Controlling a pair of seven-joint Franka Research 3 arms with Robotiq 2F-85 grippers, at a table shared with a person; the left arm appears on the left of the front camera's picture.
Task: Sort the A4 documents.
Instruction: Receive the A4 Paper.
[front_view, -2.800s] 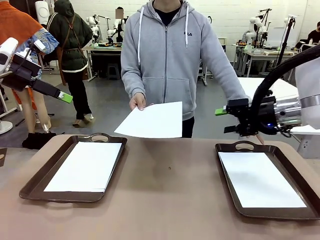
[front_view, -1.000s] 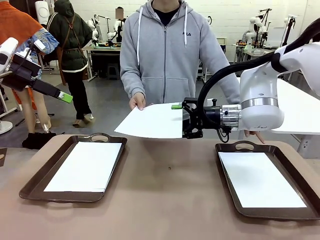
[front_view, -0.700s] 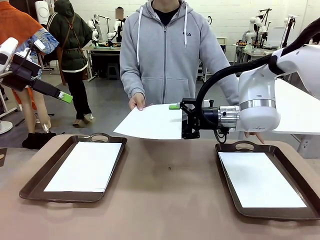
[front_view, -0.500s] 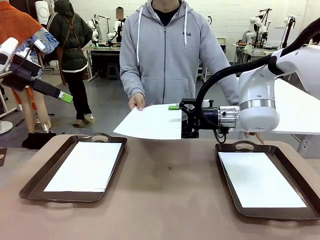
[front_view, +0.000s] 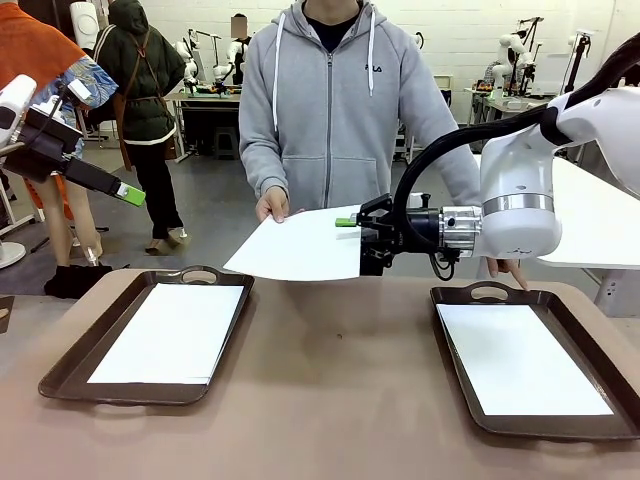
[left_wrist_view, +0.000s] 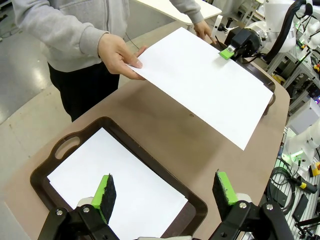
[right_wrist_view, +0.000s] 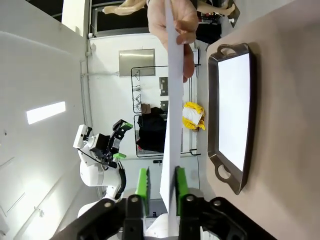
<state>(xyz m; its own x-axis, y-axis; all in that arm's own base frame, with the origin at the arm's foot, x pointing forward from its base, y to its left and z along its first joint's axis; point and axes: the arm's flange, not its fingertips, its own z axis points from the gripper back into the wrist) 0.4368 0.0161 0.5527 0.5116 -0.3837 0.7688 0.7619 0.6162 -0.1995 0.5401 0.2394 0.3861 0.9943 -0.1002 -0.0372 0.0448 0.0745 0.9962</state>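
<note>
The right pincer (front_view: 362, 243) reaches in sideways above the middle of the table (front_view: 330, 400), and its green pads (right_wrist_view: 143, 182) stand close on either side of the near edge of a white sheet of paper (front_view: 300, 245), seen edge-on between them in the right wrist view; they look pressed to it, or very nearly so. At the far end of that sheet from this pincer, the person's hand (front_view: 272, 205) holds the opposite corner, so the paper hangs level in the air above the table. Below and to the side of the pincer's arm lies a dark brown tray (front_view: 545, 425) with a second sheet (front_view: 520, 360) flat inside it. Beyond the held sheet, on the other side of the table, a matching tray (front_view: 75, 370) carries a third sheet (front_view: 170, 335).

The left pincer (left_wrist_view: 165, 192) hangs well apart from the right one, above that other tray, with its two green pads spread wide and nothing between them. In the left wrist view the tray's sheet lies straight beneath it, and the held paper is farther out.
</note>
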